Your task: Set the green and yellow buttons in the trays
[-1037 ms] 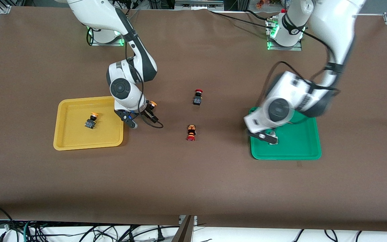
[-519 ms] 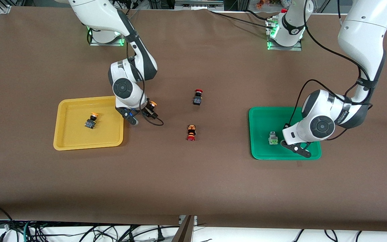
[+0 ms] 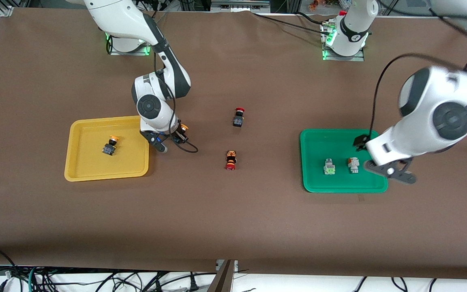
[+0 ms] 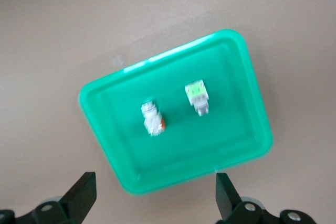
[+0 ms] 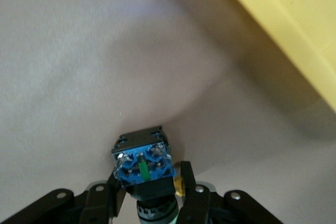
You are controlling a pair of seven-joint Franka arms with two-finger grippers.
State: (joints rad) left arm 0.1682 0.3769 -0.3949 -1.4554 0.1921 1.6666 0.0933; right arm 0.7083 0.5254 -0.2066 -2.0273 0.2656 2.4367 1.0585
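Gripping a yellow button (image 5: pixel 144 165) by its hard, light body (slippery, likely), the right claw (image 5: pixel 148 192) hangs beside the yellow tray (image 3: pixel 80 174); the left claw (image 4: pixel 155 203), spread apart, hangs over the green tray (image 4: pixel 105 140).

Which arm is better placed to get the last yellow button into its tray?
Right: its gripper already holds the yellow button beside the yellow tray; left gripper is open above the green tray.

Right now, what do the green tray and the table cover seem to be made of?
The green tray looks like moulded plastic with a smooth, slightly glossy finish: its rounded raised rim catches pale highlights. The table cover looks like matte brown paper or thin sheet, probably; it shows faint creases and no shine. The left tool hangs open above the tray; the right tool grips a yellow button.
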